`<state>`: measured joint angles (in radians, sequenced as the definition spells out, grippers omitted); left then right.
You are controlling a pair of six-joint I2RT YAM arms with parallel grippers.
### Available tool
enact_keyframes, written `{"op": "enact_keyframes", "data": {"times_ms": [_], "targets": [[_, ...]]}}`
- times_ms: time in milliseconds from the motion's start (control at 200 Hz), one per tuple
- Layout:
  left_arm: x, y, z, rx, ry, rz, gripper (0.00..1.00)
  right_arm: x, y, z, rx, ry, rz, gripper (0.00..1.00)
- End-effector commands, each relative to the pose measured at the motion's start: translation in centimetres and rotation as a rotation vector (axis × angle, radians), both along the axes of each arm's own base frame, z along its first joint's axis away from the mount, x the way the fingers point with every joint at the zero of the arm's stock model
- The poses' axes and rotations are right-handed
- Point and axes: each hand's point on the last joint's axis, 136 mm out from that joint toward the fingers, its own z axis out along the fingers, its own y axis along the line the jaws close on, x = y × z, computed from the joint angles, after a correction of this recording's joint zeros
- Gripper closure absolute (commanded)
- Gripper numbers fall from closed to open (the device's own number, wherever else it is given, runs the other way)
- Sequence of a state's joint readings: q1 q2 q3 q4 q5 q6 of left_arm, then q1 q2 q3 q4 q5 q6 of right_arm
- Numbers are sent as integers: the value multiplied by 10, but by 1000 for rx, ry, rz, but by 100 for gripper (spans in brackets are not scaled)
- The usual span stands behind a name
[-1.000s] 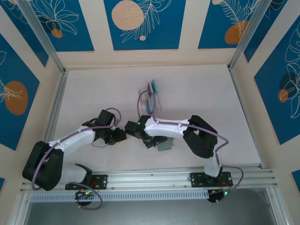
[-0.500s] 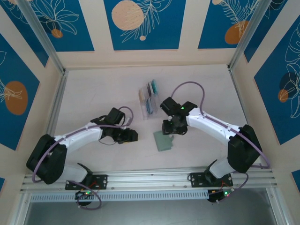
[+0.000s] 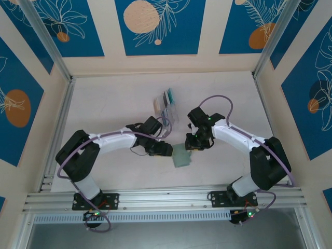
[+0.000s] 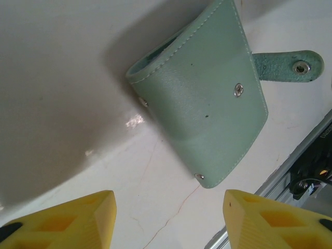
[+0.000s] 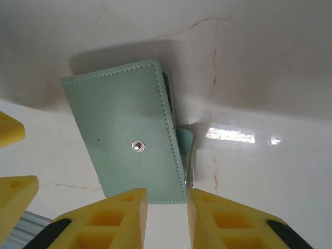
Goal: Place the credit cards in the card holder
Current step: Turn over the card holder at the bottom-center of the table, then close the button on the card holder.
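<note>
- Top external view: the card holder (image 3: 181, 155) lies closed on the counter (image 3: 114, 104) at lower centre of the frame, between the left claw (image 3: 167, 150) and the right claw (image 3: 190, 145). The credit cards (image 3: 168, 97) stand in a clear rack (image 3: 175, 111) at upper centre, well apart from both claws.
- Left wrist view: the card holder lies at upper right, folded shut, with its strap tab (image 4: 288, 65) unsnapped. The left claw's fingers (image 4: 78, 218) are spread wide and pinch nothing.
- Right wrist view: the card holder lies at left centre. The right claw's fingers (image 5: 104, 218) stand close together, with a slim empty gap just below the holder's lower edge.
- Step in hand (judgement): opening the card holder; no card is loaded yet.
- Next move (judgement): one claw pins the body while the other lifts the free cover edge.
</note>
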<state>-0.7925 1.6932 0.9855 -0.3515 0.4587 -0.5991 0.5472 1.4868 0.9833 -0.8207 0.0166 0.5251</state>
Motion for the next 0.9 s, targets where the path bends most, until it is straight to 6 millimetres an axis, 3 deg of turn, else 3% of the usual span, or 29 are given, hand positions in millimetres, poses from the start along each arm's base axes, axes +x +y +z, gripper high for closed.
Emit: {"op": "enact_keyframes", "data": {"times_ms": [0, 670, 895], "targets": [[3, -6, 0, 11, -21, -22, 44, -8, 0, -7, 11, 40, 17, 74], [1, -13, -13, 11, 10, -14, 46, -9, -5, -17, 3, 65, 8, 81], [-1, -12, -16, 14, 19, -13, 47, -9, -1, -15, 26, 66, 13, 88]]}}
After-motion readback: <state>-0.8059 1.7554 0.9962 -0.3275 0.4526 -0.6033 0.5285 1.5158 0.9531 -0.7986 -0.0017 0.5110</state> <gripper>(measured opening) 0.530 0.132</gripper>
